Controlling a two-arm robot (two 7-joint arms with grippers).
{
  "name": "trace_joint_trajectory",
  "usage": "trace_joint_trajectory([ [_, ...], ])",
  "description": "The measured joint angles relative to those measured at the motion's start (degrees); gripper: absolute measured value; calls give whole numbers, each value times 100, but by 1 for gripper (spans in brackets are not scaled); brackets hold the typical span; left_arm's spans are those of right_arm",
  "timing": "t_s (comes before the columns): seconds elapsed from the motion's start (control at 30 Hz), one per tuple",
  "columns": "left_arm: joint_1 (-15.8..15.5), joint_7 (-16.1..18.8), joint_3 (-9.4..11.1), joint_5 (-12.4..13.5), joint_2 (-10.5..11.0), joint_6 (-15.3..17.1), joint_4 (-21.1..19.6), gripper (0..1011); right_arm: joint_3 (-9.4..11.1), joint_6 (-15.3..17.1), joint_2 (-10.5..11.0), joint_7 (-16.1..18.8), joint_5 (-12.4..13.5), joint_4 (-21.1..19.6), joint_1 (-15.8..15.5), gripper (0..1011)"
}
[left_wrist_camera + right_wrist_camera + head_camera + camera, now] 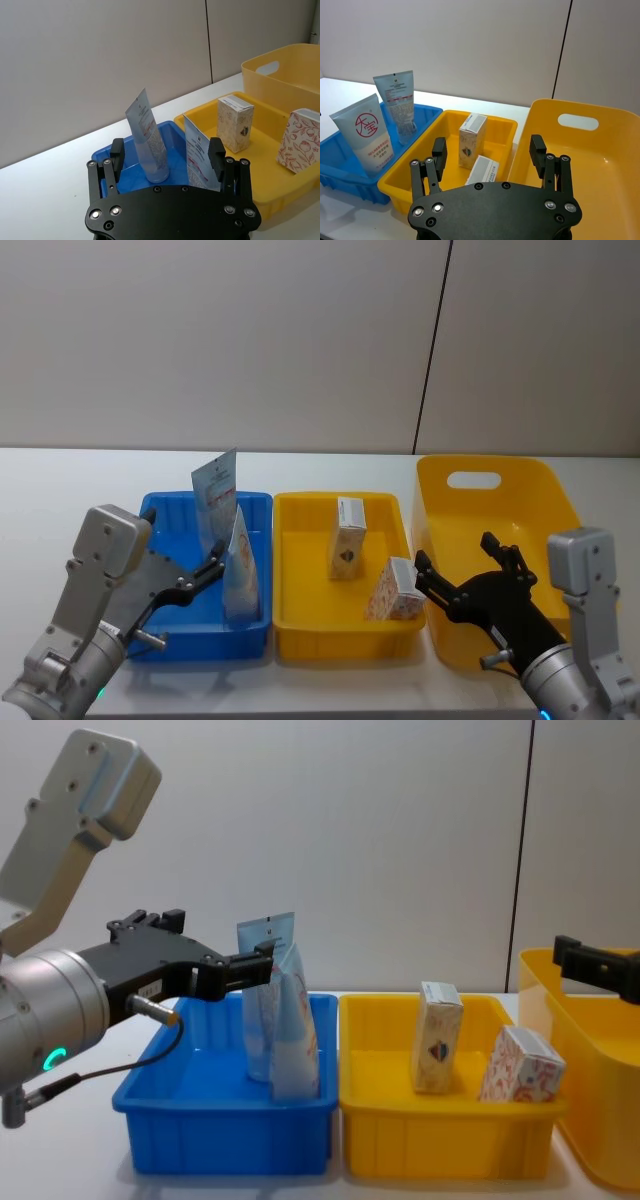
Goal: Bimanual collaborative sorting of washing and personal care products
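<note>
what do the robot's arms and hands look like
Silver-grey round arms with boxy pale-grey wrist blocks. The left hand and right hand are matte black, two-fingered, with silver screws. A thin black cable and a green light sit on the left arm.

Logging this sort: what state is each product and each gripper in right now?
Back tube: standing in the blue tray.
Front tube: standing in the blue tray, ungripped.
Cream carton: upright in the yellow tray.
Red-print carton: tilted in the yellow tray.
Left gripper: open, by the tubes.
Right gripper: open, by the yellow bin.
</note>
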Motion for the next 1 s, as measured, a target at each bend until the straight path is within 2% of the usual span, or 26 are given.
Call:
trace_joint_trajectory([
  [0.27, -5, -106, -23, -72, -5, 1, 8, 1001, 0, 0, 0, 0, 0, 0, 0, 1003],
  [0.67, 279, -541, -229, -660, 88, 292, -224, 1001, 0, 0, 0, 0, 0, 0, 0, 1003],
  [1.0, 445, -899, -342, -1041, 167, 554, -300, 1001, 0, 0, 0, 0, 0, 0, 0, 1003],
])
